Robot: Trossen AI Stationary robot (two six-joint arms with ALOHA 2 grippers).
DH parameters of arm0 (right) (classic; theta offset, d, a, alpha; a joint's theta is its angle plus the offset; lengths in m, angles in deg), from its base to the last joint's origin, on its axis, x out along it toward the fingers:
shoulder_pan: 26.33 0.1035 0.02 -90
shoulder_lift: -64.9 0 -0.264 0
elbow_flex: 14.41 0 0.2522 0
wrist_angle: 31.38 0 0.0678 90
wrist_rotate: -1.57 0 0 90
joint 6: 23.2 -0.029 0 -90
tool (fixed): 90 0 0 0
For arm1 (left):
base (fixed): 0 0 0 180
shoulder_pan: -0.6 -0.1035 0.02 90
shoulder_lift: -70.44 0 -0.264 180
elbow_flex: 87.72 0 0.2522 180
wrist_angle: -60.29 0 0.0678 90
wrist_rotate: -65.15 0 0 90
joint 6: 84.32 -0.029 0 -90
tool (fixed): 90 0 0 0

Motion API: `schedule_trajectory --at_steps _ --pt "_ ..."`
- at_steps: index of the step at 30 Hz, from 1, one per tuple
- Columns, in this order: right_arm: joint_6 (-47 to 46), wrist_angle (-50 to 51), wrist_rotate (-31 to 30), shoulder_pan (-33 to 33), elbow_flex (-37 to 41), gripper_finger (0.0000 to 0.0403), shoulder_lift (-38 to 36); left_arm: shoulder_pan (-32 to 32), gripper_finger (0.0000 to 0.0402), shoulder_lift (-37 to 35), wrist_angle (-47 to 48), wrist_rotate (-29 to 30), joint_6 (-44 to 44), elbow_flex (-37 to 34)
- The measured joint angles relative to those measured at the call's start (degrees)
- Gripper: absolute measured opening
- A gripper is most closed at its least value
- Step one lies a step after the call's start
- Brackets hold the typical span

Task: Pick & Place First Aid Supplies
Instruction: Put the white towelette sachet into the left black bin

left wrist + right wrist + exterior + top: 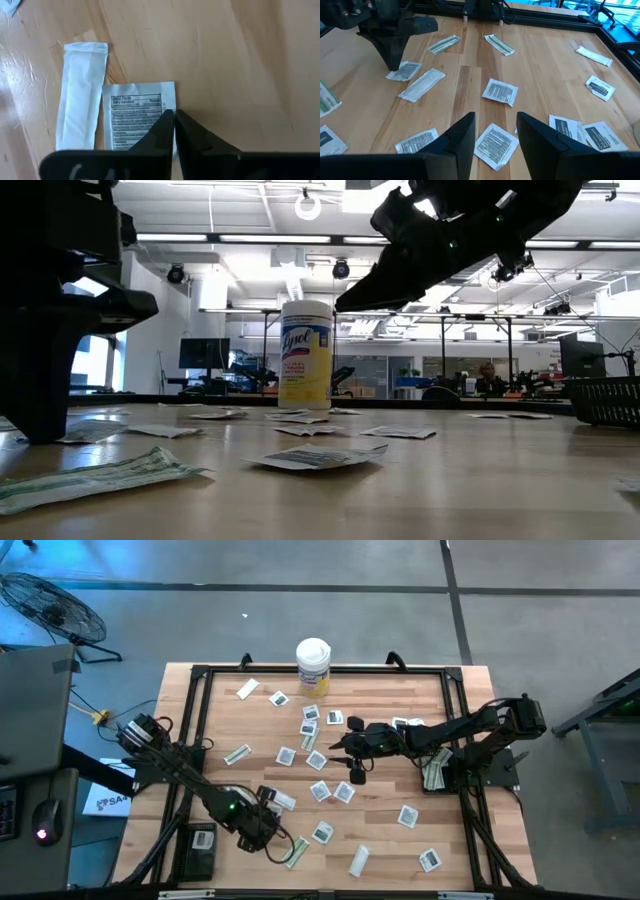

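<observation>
My left gripper is down at about seven o'clock on the pale wooden table, near its front edge. Its two dark fingers are pressed together, tips meeting on the edge of a square white sachet with printed text; I cannot tell whether the sachet is pinched between them or only touched. Just beside that sachet lies a narrow oblong white wrapper, flat on the wood and touching the sachet's side. A pale-green striped oblong wrapper lies close by toward six o'clock.

Toward the centre, the first aid packets are scattered across the table: square white sachets with dark marks and several narrow wrappers, all lying flat and mostly apart from one another. At twelve o'clock, by the far edge, a tall white plastic canister with a yellow label stands upright.

My right gripper hangs above the middle of the table, reaching in from three o'clock, clear of the surface in the low view. Its fingers stand partly open with nothing between them, and a square white printed sachet lies on the wood below the gap. More sachets lie around it. At three o'clock, by the right arm's base, a small stack of green-striped wrappers rests near the table's edge.
</observation>
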Motion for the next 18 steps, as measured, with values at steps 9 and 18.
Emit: schedule_trajectory --at_steps 9,18 --pt "0.0 0.0 0.0 0.0 0.0 0.0138 0.0 -0.2 0.0001 -2.0 0.4 2.2 -1.2 -0.4" --pt "0.0 0.0 0.0 0.0 0.0 0.0138 0.0 -0.1 0.0 -4.2 -0.8 2.5 -1.1 -0.3"
